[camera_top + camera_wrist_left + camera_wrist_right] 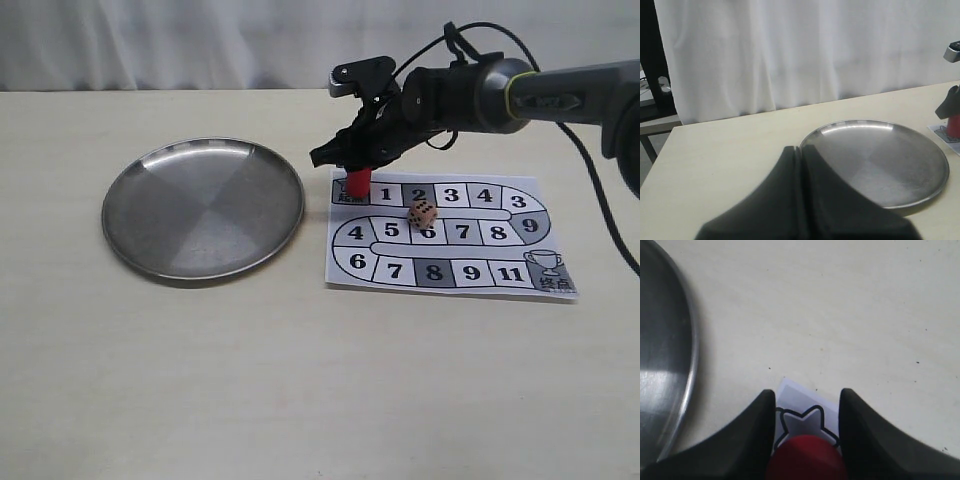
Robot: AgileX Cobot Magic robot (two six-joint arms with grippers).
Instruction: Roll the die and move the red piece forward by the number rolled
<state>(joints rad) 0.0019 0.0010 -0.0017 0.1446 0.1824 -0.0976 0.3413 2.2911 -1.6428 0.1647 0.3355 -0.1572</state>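
The red piece (358,181) stands upright on the start square at the far left corner of the paper game board (517,222). My right gripper (352,160) reaches down over it from the right. In the right wrist view its two fingers press against both sides of the red piece (806,460), over the star mark, so this gripper (807,392) is shut on it. The die (422,213) rests on the board between squares 2 and 6, apart from the gripper. In the left wrist view my left gripper (801,149) is shut and empty; it is out of the exterior view.
A round steel plate (203,207) lies empty left of the board, its rim a short way from the red piece. It also shows in the left wrist view as the plate (880,160). A white curtain hangs behind the table's far edge.
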